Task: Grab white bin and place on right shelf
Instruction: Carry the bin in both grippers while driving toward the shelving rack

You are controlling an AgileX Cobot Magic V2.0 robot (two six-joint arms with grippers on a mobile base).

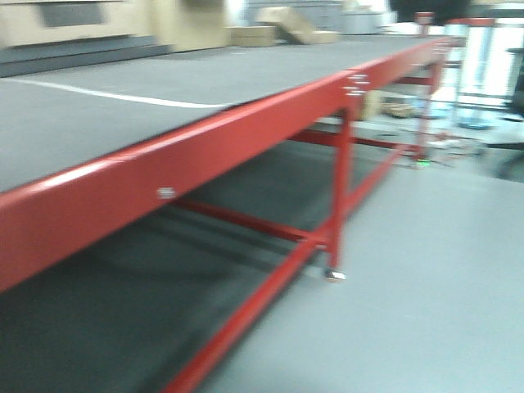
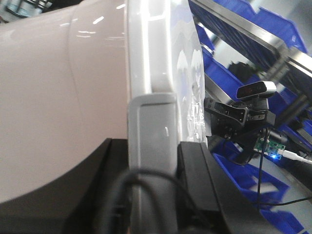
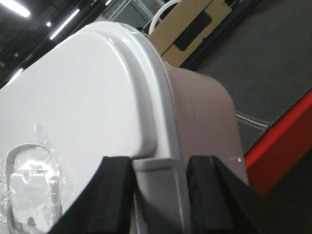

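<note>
The white bin [image 2: 53, 97] fills the left wrist view, with its pinkish side to the left and its lid edge running up the middle. My left gripper [image 2: 151, 153] is shut on the bin's grey latch tab [image 2: 151, 119], one black finger on each side. In the right wrist view the bin's white lid [image 3: 78, 97] and pinkish wall [image 3: 204, 112] rise above my right gripper [image 3: 160, 170]. That gripper is shut on the other grey latch tab [image 3: 158, 185]. The bin does not show in the front view. I cannot pick out the right shelf in any view.
A long red-framed table [image 1: 246, 139] with a dark mat top runs across the front view, blurred, with grey floor [image 1: 426, 278] to its right. Blue plastic crates [image 2: 229, 78] on metal rails sit beyond the bin in the left wrist view. Cardboard boxes [image 3: 190, 24] stand behind.
</note>
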